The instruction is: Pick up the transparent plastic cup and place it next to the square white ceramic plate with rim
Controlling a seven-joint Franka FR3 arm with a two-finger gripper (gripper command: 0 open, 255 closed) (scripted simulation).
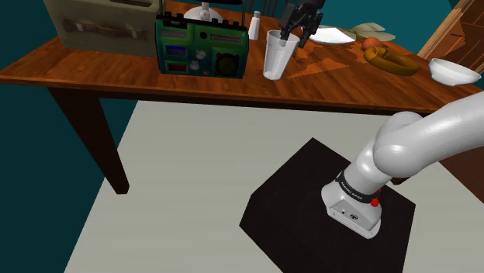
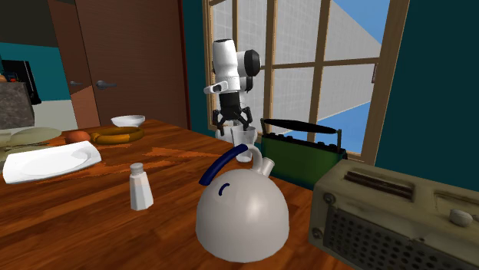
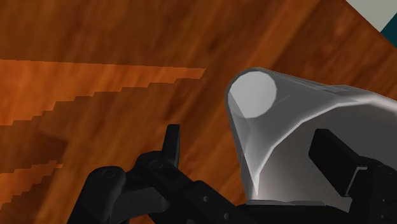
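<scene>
Your gripper (image 1: 298, 34) is open, fingers spread, with the tips down at the rim of the translucent cup (image 1: 277, 56). In the wrist view one finger (image 3: 172, 141) sits outside the cup wall, clear of it. The other finger shows through the wall. Nothing is gripped.

The cup stands upright on the wooden table (image 1: 93, 74), right under the gripper.

Next out, the green radio (image 1: 202, 46) is beside the cup, on the shoulder view's left of the gripper. The salt shaker (image 1: 254, 27) is just past the radio.

The square white plate (image 1: 335, 35) lies beyond the gripper toward the shoulder view's right, near the cup but not touching it.

Farther from the gripper on that side are a curved yellow-brown item (image 1: 392, 62) and then a white bowl (image 1: 454, 72).

Farthest from the gripper, across the table, are a white kettle (image 2: 242, 215) with a blue handle and a beige radio (image 1: 101, 23).
</scene>
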